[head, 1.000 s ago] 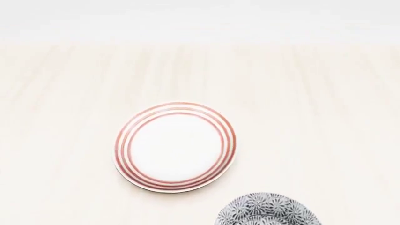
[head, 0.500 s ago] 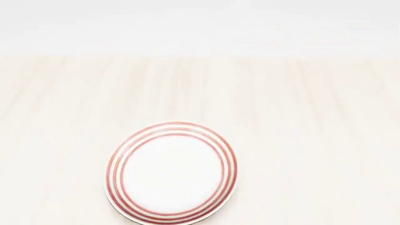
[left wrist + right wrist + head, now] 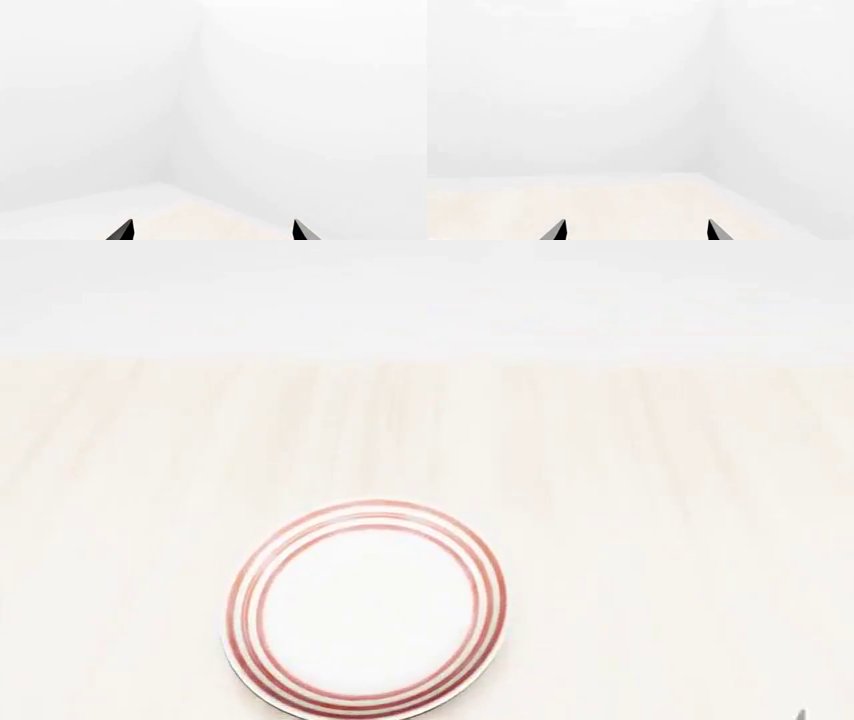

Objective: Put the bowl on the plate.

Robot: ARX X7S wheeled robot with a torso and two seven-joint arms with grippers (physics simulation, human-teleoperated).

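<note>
The plate (image 3: 364, 610), white with three red-orange rings, lies flat on the pale wooden table (image 3: 627, 490), low and left of centre in the head view; its near rim is cut by the frame edge. The bowl is out of view now. My left gripper (image 3: 212, 231) is open, showing only two dark fingertips (image 3: 123, 231) set wide apart with nothing between them. My right gripper (image 3: 636, 231) is also open and holds nothing. Both wrist views look over the table surface toward white walls and show neither dish.
The table's far edge (image 3: 427, 358) meets a plain white wall. A tiny grey sliver (image 3: 799, 715) pokes in at the head view's bottom right edge, too small to identify. A wall corner (image 3: 190, 100) shows in the left wrist view.
The head view has tilted up, so the plate slid lower in the picture and the bowl dropped out of view. A small sliver has appeared at the bottom right.
</note>
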